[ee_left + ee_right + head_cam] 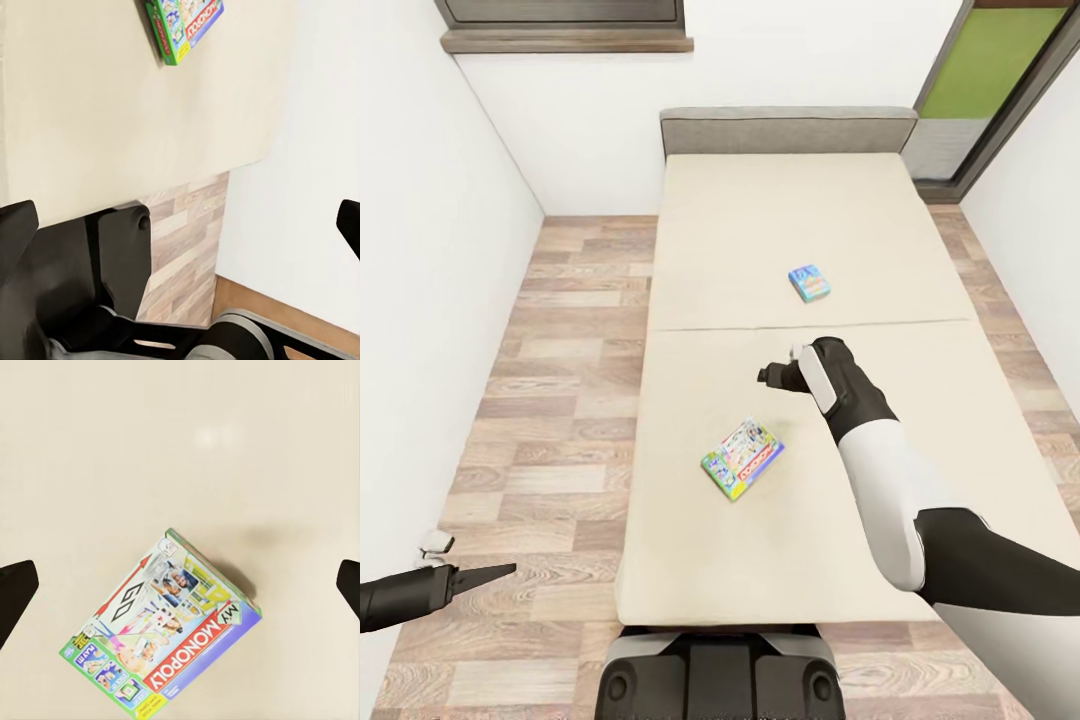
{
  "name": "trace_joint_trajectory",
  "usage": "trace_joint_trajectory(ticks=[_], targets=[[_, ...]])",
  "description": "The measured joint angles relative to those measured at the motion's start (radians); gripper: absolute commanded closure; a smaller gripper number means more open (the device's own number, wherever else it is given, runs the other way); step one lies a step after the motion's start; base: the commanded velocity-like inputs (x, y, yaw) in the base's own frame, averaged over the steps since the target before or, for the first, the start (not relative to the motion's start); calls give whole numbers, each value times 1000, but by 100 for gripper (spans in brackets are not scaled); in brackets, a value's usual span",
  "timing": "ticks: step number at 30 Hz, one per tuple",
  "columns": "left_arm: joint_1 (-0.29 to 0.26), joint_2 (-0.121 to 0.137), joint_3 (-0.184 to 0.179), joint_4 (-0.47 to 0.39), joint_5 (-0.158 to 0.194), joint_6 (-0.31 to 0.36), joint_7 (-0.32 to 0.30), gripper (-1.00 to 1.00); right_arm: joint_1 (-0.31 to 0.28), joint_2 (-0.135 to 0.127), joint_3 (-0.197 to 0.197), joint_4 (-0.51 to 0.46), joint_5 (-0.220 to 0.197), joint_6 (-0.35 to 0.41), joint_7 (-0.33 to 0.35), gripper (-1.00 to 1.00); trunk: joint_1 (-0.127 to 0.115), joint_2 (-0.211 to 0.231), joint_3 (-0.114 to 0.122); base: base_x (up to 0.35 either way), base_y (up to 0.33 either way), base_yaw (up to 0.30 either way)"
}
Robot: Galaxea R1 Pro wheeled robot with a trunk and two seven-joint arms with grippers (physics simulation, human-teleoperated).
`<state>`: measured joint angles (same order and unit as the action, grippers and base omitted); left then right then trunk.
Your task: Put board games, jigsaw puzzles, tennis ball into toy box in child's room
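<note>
Both small flat cartoon-printed board-game boxes lie on the beige mattress of the bed [710, 200], so by my reading nothing from it is collected yet. The nearer box [742, 458] sits toward the foot edge, the farther one [810, 282] mid-mattress. The right hand [768, 376] hovers above the nearer box, fingers apart and empty. The left hand [490, 573] hangs over the floor beside the bed, fingers apart.

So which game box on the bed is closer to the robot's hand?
The nearer board game, lying just below the right gripper. The other board game lies farther up the bed, past the mattress seam.
</note>
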<state>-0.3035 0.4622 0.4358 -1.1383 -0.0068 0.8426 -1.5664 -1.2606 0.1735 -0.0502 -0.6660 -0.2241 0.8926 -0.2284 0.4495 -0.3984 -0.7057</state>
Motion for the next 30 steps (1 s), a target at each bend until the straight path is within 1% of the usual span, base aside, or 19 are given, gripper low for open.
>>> trace_joint_trajectory(ticks=[30], targets=[[0, 0, 1, 0, 0, 1, 0, -100, 0, 0, 0, 3, 0, -10, 5, -100, 0, 0, -49, 0, 0, 0]])
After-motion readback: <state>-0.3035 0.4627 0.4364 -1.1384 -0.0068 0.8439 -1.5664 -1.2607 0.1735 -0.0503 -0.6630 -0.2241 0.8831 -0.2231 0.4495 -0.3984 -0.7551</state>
